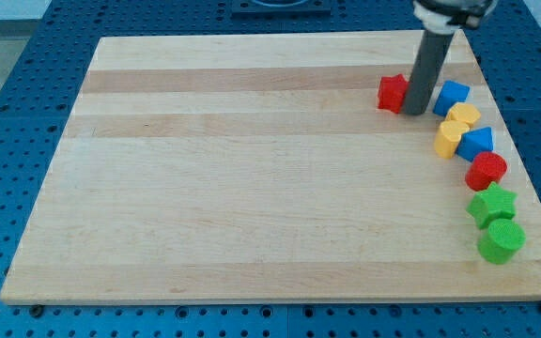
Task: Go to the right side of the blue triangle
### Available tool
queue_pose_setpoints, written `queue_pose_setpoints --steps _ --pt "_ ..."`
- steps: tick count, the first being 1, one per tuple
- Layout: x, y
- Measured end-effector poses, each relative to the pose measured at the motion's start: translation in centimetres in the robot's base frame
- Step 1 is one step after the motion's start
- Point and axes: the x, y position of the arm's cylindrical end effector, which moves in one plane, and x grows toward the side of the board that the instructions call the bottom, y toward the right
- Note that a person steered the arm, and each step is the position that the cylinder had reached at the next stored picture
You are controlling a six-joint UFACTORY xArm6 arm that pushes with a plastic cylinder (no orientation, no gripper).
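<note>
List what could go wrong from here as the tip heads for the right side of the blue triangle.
1. My tip stands between the red block and the upper blue block; a sideways move could shove either one.
2. The blue triangle is packed among two yellow blocks and the red cylinder, so they may scatter.
3. Its right side lies close to the board edge, so a nudged block could slide off.

This looks like a robotics lab bench: a pale wooden board [252, 169] lies on a blue perforated table [7, 141] (rows of evenly spaced holes), with bright toy blocks [482, 178] clustered at the view's right.
</note>
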Motion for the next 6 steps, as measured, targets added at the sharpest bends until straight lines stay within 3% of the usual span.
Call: queue_pose_setpoints --steps 1,2,4,6 --pt "0.3 -1.0" --pt "1.9 -6.4" --pt "4.6 -6.6" --pt "1.5 -9.9"
